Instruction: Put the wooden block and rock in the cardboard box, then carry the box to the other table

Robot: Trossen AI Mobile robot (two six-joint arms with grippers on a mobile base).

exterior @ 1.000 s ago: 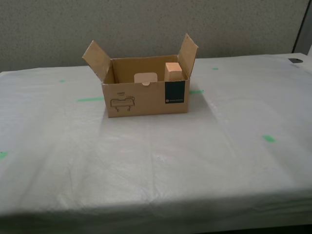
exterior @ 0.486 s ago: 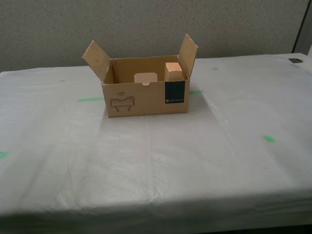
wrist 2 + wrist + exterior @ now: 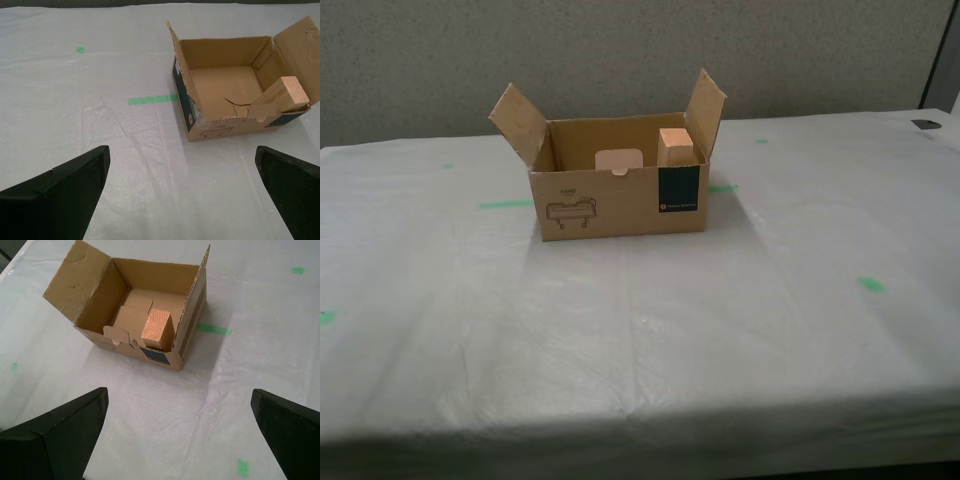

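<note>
The wooden block (image 3: 675,143) leans inside the cardboard box (image 3: 620,195) on the worktop (image 3: 640,320), both my grippers wide, empty, poised nearby to lift it.

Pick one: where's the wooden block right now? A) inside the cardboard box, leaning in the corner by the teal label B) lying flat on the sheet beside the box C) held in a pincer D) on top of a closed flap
A: the wooden block stands tilted inside the open cardboard box, in the corner behind the teal label; both pincers are open and clear of it.
</note>
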